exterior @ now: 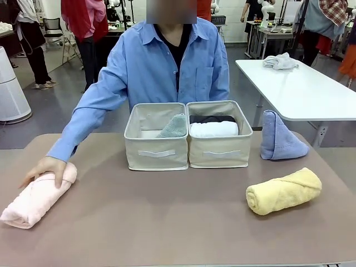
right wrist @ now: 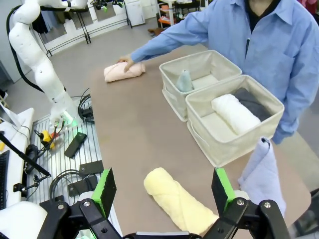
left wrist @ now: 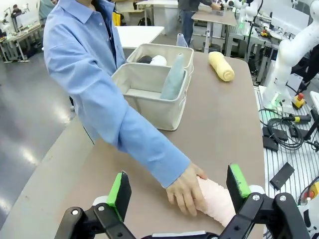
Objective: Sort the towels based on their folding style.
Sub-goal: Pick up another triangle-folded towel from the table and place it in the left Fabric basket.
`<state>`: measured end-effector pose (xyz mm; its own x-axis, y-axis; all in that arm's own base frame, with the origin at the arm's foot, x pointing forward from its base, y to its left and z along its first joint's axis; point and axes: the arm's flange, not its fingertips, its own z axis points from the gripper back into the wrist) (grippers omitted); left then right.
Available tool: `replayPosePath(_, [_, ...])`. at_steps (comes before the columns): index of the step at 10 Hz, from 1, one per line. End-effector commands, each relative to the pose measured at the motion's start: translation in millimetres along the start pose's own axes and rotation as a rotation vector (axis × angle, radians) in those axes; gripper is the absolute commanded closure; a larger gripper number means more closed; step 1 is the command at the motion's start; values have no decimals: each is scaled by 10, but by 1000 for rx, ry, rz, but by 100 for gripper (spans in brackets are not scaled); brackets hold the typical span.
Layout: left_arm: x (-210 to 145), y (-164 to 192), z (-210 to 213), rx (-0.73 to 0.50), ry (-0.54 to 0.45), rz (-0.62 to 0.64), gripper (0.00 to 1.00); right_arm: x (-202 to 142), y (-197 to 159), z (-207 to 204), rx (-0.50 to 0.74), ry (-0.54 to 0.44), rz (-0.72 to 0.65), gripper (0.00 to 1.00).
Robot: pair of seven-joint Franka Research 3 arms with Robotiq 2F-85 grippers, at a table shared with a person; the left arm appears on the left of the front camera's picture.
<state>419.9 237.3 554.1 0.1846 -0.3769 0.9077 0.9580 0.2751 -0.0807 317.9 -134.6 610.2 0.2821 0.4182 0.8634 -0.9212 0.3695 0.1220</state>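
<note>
Right end effector (right wrist: 162, 181), fingers apart, hangs above the yellow towel roll (right wrist: 179, 201) near the right-hand bin (right wrist: 207, 139). The roll looks soft and light; pinch it mid-length.

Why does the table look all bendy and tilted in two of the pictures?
Left wrist view: a wide-angle lens, so the table runs slanted. Right wrist view: same lens, the bins lean sideways. Front view: the table edge looks level.
</note>
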Motion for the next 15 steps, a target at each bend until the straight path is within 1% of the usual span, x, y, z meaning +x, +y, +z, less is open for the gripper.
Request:
replayPosePath(1, [118, -55, 9, 19, 14, 4, 0, 4, 6, -22, 4, -6, 9, 0])
replayPosePath(6, [137, -48, -44, 9, 115, 4, 0, 4, 6, -22, 4, -6, 9, 0])
replayPosePath(7, [116, -25, -21, -6, 49, -22, 0, 4, 6, -22, 4, -6, 9, 0])
replayPosePath(8, [116, -25, -21, -6, 49, -22, 0, 0, 0, 0, 0, 0, 0, 0])
replayPosePath(9, [116, -25, -21, -6, 49, -22, 0, 114, 24, -51, -20, 52, 45, 0])
replayPosePath(10, [116, -25, -21, -6, 49, -22, 0, 286, 34, -246, 11, 131, 65, 0])
replayPosePath(11, [116, -25, -21, -6, 49, -22, 0, 498, 42, -510, 33, 212, 107, 0])
replayPosePath(12, [116, -25, -21, -6, 49, -22, 0, 647, 12, -815, 22, 314, 151, 0])
replayPosePath(13, [116, -25, -21, -6, 49, -22, 0, 725, -56, -1118, -35, 432, 194, 0])
replayPosePath(14, [116, -25, -21, -6, 49, -22, 0, 761, -64, -1250, -31, 459, 213, 0])
replayPosePath(15, [116, -25, -21, -6, 49, -22, 0, 771, -51, -1260, -25, 452, 218, 0])
